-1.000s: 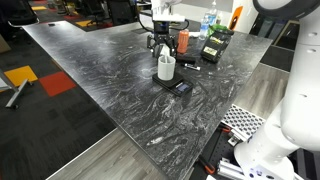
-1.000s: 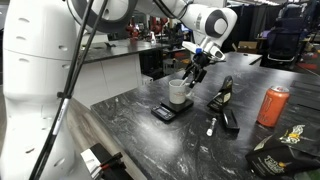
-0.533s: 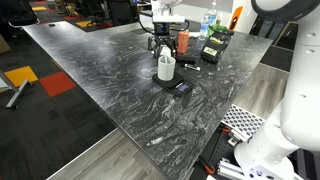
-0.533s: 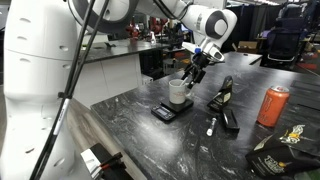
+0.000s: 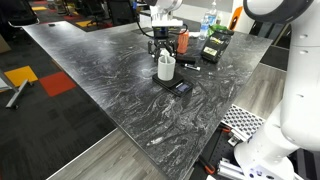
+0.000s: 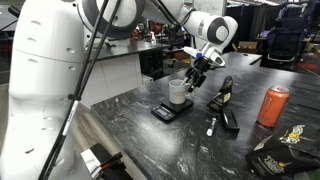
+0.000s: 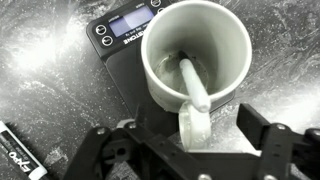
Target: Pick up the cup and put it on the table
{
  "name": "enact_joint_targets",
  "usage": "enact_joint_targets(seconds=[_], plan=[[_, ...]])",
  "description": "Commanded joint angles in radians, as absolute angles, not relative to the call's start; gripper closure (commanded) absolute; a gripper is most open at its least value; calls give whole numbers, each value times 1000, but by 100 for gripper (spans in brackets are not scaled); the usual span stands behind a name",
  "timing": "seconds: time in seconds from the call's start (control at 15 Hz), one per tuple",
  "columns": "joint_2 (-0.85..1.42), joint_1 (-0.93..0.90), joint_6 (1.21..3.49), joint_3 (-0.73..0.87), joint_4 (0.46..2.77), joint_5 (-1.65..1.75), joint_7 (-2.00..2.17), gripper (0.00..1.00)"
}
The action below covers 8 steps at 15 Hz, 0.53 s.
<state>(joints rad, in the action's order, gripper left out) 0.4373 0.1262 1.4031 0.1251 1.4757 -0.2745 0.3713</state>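
Observation:
The white cup (image 5: 165,68) (image 6: 178,92) stands upright on a small flat black square device (image 5: 178,87) (image 6: 163,112) on the dark marble table (image 5: 110,80) (image 6: 150,140). In the wrist view the cup (image 7: 195,55) holds a white stick, and its handle points toward me. The device's display (image 7: 125,35) shows beside it. My gripper (image 5: 163,46) (image 6: 197,76) (image 7: 190,142) is open, just above and beside the cup, with a finger on each side of the stick and not touching it.
An orange-red can (image 5: 183,40) (image 6: 271,105) stands behind the cup. A marker (image 6: 210,126) (image 7: 12,158) and black tools (image 6: 222,95) lie near the device. A dark bag (image 6: 280,150) lies at the table's end.
My gripper has sunk slightly toward the cup and the arm has shifted a little. The cup has not moved.

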Motion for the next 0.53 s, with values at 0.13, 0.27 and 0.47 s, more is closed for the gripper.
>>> enact_joint_targets(seconds=[0.13,0.27,0.47], plan=[[472,140,1370,125,1422,-304,377,56],[473,141,1374,125,1420,-312,380,70],[469,144,1377,125,1421,-320,380,91]])
